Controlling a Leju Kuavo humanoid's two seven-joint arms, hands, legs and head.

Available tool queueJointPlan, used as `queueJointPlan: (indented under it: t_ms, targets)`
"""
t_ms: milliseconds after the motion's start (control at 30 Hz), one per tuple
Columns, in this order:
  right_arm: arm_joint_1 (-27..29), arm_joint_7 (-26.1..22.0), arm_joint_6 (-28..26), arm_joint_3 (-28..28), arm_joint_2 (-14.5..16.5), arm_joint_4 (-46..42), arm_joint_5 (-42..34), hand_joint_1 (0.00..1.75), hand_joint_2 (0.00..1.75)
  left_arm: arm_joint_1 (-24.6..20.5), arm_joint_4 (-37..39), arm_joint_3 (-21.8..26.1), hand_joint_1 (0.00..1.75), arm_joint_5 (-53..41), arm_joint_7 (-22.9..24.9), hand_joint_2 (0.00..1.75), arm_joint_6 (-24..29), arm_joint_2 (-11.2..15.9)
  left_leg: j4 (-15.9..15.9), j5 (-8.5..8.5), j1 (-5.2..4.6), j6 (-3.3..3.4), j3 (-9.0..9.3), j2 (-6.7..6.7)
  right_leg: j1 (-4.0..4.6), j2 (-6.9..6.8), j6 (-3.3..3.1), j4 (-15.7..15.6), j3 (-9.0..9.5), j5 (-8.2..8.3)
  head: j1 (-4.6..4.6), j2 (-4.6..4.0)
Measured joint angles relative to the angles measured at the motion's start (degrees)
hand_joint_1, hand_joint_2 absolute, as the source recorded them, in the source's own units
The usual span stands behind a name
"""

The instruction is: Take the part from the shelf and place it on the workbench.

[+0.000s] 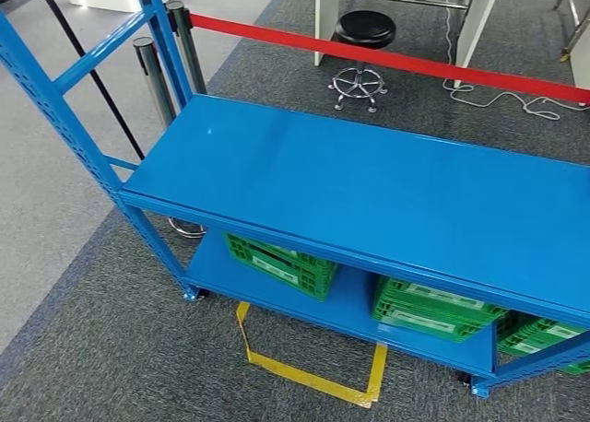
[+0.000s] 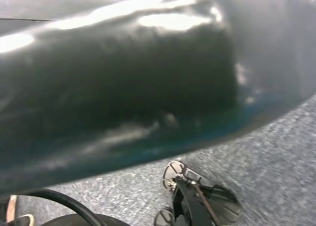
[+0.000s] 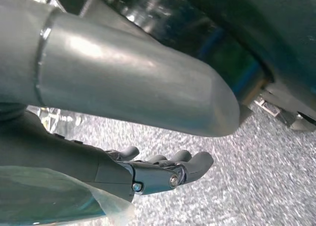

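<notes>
The blue shelf (image 1: 361,178) stands ahead; green crates (image 1: 282,263) sit on its lower level. The right hand (image 3: 164,169) hangs empty, fingers loosely extended; the left hand's state is unclear.

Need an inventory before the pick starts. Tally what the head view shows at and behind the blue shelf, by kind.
Green crates on the lower shelf level: 4
Blue shelf unit: 1
Metal barrier posts: 2
Red barrier belt: 1
Black stool: 1
Yellow tape floor marking: 1
Total: 10
</notes>
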Motion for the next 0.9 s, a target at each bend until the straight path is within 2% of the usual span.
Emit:
queueJointPlan:
  t_ms: [33,67,133,167,200,267,333,367,400,433,467,500,533,567,600,633,667,733,800,867,900]
  targets:
    - [0.0,0.1,0.2,-0.1,0.0,0.0,0.4,0.00,0.00,-0.1,-0.1,0.1,0.00,0.2,-0.2,0.00,-0.2,0.0,-3.4,2.40,-0.05,0.35,1.06,-0.63,-0.01,0.52,0.04,0.0,0.11,-0.09,0.01,0.00]
    - [-0.1,0.2,0.3,-0.1,0.0,0.0,0.8,0.00,0.00,-0.1,-0.2,0.1,0.00,0.2,-0.3,0.00,-0.3,0.1,-6.3,3.45,-0.15,0.75,1.82,-1.33,-0.06,1.07,0.15,0.0,0.18,-0.12,0.01,0.00]
    - [-0.3,0.3,0.5,-0.1,0.0,0.0,1.2,0.00,0.00,-0.2,-0.3,0.2,0.00,-0.2,0.1,0.00,-0.2,0.3,-9.2,3.89,-0.40,1.47,2.49,-2.44,-0.16,2.10,0.66,0.0,-0.14,-0.28,-0.08,-0.01]
    - [-0.3,0.3,0.5,-0.1,0.1,0.0,1.1,0.00,0.00,-0.2,-0.3,0.2,0.00,-0.4,0.6,0.00,0.0,0.4,-9.7,3.72,-0.51,1.72,2.59,-2.34,-0.17,2.63,1.02,0.0,-0.26,-0.37,-0.15,-0.01]
    - [-0.4,0.3,0.5,-0.1,0.1,0.0,0.8,0.00,0.00,-0.3,-0.3,0.2,0.00,-0.7,1.1,0.00,0.1,0.4,-10.3,4.36,-0.36,1.90,2.91,-1.99,-0.17,3.02,1.38,0.0,-0.31,-0.60,-0.19,-0.01]
    - [-0.5,0.1,0.3,-0.6,0.0,0.0,-0.7,0.00,0.00,-0.6,-0.3,0.2,0.00,-0.9,1.6,0.00,0.5,0.3,-11.1,4.85,0.00,2.21,3.45,-0.99,-0.16,2.14,1.90,1.3,-0.99,-1.95,0.02,-0.01]
    - [-0.7,-0.9,-0.5,-1.7,0.0,0.0,-3.4,0.00,0.00,-0.8,-0.3,0.1,0.00,-0.4,1.5,0.87,1.5,0.3,-11.5,4.94,0.14,2.49,3.68,0.13,-0.25,0.12,2.37,6.8,-3.83,-5.16,0.41,-0.01]
    - [-0.7,-1.6,-1.2,-2.4,0.0,-0.1,-4.9,0.00,0.00,-0.8,-0.3,0.2,0.00,0.2,1.4,1.31,2.4,0.2,-11.5,4.87,0.14,2.58,3.68,0.76,-0.31,-0.51,2.64,10.4,-5.78,-6.79,0.56,-0.01]
    - [-0.8,-2.4,-2.0,-3.3,0.0,-0.1,-6.4,0.00,0.00,-0.7,-0.3,0.3,0.00,1.1,1.1,1.75,3.3,0.1,-11.5,4.77,0.13,2.61,3.70,1.39,-0.36,-0.85,2.91,13.2,-7.36,-7.68,0.59,-0.01]
    - [-0.7,-3.1,-2.8,-4.2,0.0,-0.2,-7.7,0.00,0.00,-0.8,-0.5,0.6,0.00,2.1,0.7,1.75,4.3,0.0,-11.5,4.65,0.12,2.62,3.76,2.02,-0.39,-1.08,3.12,14.4,-8.15,-7.47,0.58,-0.01]
    - [-0.7,-3.6,-3.6,-5.2,0.0,-0.3,-8.7,0.00,0.00,-0.9,-0.7,1.0,0.00,3.1,0.2,1.75,5.3,-0.2,-11.5,4.51,0.12,2.57,3.86,2.56,-0.43,-1.33,3.28,13.3,-7.80,-6.06,0.60,-0.01]
    - [-0.7,-4.1,-4.4,-6.2,0.0,-0.3,-9.6,0.00,0.00,-1.0,-0.9,1.4,0.00,3.8,-0.3,1.31,6.2,-0.4,-11.4,4.34,0.14,2.46,4.03,3.07,-0.47,-1.78,3.35,10.3,-6.43,-3.86,0.61,-0.01]
    - [-0.7,-4.8,-5.5,-7.3,0.0,-0.3,-10.5,0.00,0.00,-1.1,-1.1,1.8,0.00,4.4,-1.0,0.87,6.8,-0.7,-11.4,4.12,0.11,2.26,4.25,3.54,-0.44,-2.85,3.33,6.3,-4.56,-1.84,0.61,-0.01]
    - [-0.8,-5.4,-6.5,-8.4,0.0,-0.4,-11.3,0.00,0.00,-1.2,-1.3,2.1,0.00,4.8,-1.7,0.44,7.1,-1.0,-11.2,3.88,-0.01,1.98,4.39,3.88,-0.36,-3.78,3.12,2.8,-2.79,-0.35,0.58,-0.01]
    - [-0.8,-6.0,-7.3,-9.3,0.1,-0.4,-12.1,0.00,0.00,-1.2,-1.5,2.2,0.00,5.1,-2.2,0.00,6.9,-1.2,-11.1,3.72,-0.13,1.69,4.55,4.14,-0.25,-4.45,2.81,0.6,-1.60,0.39,0.52,-0.01]
    - [-0.8,-6.5,-7.8,-10.2,0.1,-0.4,-13.1,0.00,0.00,-1.3,-1.7,2.3,0.00,5.4,-2.8,0.00,6.5,-1.4,-11.1,3.62,-0.26,1.41,4.68,4.37,-0.11,-4.83,2.47,-0.3,-1.06,0.48,0.46,-0.01]
    - [-0.8,-6.6,-7.9,-11.2,0.1,-0.4,-14.2,0.00,0.00,-1.3,-2.0,2.5,0.00,5.7,-3.2,0.00,6.0,-1.6,-11.1,3.62,-0.32,1.20,4.77,4.55,0.00,-4.49,2.11,-0.3,-0.94,0.55,0.43,-0.01]
    - [-0.6,-6.5,-7.5,-13.3,0.1,-0.4,-16.1,0.00,0.00,-1.3,-2.6,2.8,0.00,6.2,-3.5,0.87,5.2,-2.1,-10.9,3.27,-0.20,0.73,4.92,4.47,-0.07,-3.98,1.55,-0.4,-0.93,0.72,0.42,-0.01]
    - [-0.6,-6.3,-7.2,-15.0,0.2,-0.4,-16.9,0.00,0.87,-1.2,-3.1,3.1,0.00,6.5,-3.6,1.75,4.8,-2.5,-7.9,1.02,0.01,0.18,3.75,3.08,-0.29,-3.54,0.95,-0.6,-0.88,0.87,0.29,-0.01]
    - [-0.6,-5.8,-7.4,-16.1,0.2,-0.4,-17.1,0.00,1.75,-0.9,-3.5,3.3,0.00,7.0,-3.3,1.75,4.0,-2.8,-0.5,-2.75,0.12,-0.14,0.59,1.85,-0.30,-3.06,0.53,-0.6,-0.88,0.87,0.17,-0.01]
    - [-0.6,-5.2,-8.0,-16.4,0.3,-0.5,-16.9,0.00,1.75,-0.7,-3.7,3.3,0.00,7.4,-3.0,1.75,3.6,-2.9,3.1,-4.13,0.13,-0.18,-1.07,1.67,-0.26,-2.79,0.41,-0.6,-0.85,0.85,0.19,-0.01]
